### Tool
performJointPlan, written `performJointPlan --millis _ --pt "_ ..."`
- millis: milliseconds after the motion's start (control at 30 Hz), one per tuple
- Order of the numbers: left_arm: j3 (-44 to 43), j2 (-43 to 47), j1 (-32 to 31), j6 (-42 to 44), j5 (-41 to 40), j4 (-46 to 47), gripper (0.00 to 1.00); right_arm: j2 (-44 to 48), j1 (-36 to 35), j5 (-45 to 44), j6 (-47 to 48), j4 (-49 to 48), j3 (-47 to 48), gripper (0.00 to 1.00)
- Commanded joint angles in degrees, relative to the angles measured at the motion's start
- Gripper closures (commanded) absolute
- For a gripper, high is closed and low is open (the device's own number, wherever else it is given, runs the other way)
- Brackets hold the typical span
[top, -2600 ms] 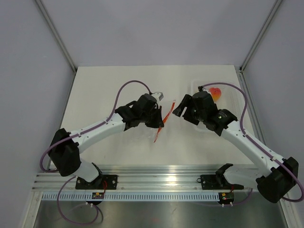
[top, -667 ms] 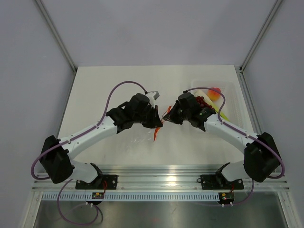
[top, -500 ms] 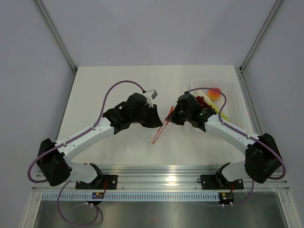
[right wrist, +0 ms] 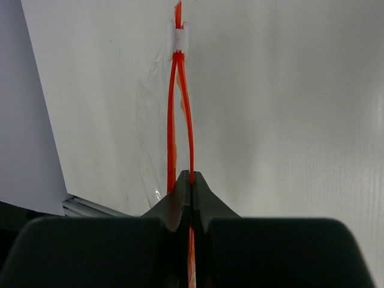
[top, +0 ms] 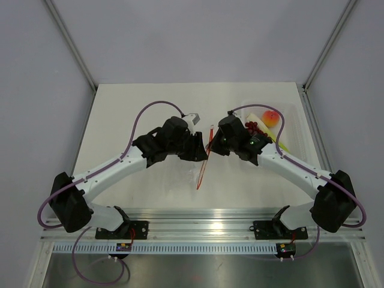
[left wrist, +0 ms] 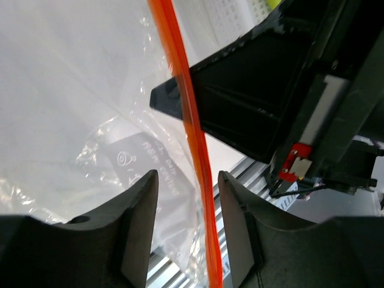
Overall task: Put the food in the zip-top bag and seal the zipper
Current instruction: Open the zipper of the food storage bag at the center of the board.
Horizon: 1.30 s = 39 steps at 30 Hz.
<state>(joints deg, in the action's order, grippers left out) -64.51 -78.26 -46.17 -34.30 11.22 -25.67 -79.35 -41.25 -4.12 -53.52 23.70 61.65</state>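
The zip-top bag (left wrist: pixel 114 156) hangs between the two arms over the table's middle. My right gripper (right wrist: pixel 191 176) is shut on one strand of its orange-red zipper (right wrist: pixel 189 114); the other strand (right wrist: pixel 171 120) bows away to the left. My left gripper (left wrist: pixel 188 207) is open, with the zipper (left wrist: pixel 193 129) passing between its fingers, close to the right finger (left wrist: pixel 237 228). In the top view the zipper (top: pixel 202 173) slants down from the right gripper (top: pixel 211 143), beside the left gripper (top: pixel 202 155). The food lies at the right: grapes (top: pixel 252 126), a peach (top: pixel 271 118) and green stalks (top: pixel 281 144).
A rigid clear tray (top: pixel 295 123) holds the food at the table's right edge. A metal rail (top: pixel 204 217) runs along the near edge by the arm bases. The two wrists are close together, almost touching.
My right gripper closed on the zipper and my left gripper then opened off it. The strip's lower end has swung down toward the near edge.
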Motion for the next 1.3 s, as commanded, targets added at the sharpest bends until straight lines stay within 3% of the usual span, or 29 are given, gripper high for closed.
performJointPlan --millis 0,133,267,633,800,967,1267 --pt "-3.5 -0.2 -1.4 2.0 -3.8 -2.4 0.52 1.3 -0.6 -2.6 0.1 1.5 2.2 1.0" --pt "-3.4 -0.5 -2.4 1.5 -9.2 -3.8 0.54 1.5 -0.6 -2.6 0.3 1.7 3.0 1.0" --pt "-3.5 -0.4 -2.5 0.9 -11.0 -3.1 0.63 1.6 -0.8 -2.6 0.4 2.2 3.2 1.0" --pt "-6.4 -4.4 -5.1 1.0 -13.6 -4.3 0.63 2.2 -1.3 -3.0 -0.1 2.5 3.0 1.0" --pt "-9.0 -6.9 -6.5 -0.6 -18.8 -7.8 0.76 2.4 -1.5 -3.3 -0.1 3.1 3.2 1.0" --pt "-11.6 -7.7 -6.3 -0.7 -25.0 -12.9 1.0 4.1 -1.5 -5.4 0.2 5.6 1.6 1.0" --pt "-14.1 -2.1 2.7 1.7 -21.2 -18.3 1.0 4.6 -1.4 -13.5 2.3 12.7 0.6 1.0"
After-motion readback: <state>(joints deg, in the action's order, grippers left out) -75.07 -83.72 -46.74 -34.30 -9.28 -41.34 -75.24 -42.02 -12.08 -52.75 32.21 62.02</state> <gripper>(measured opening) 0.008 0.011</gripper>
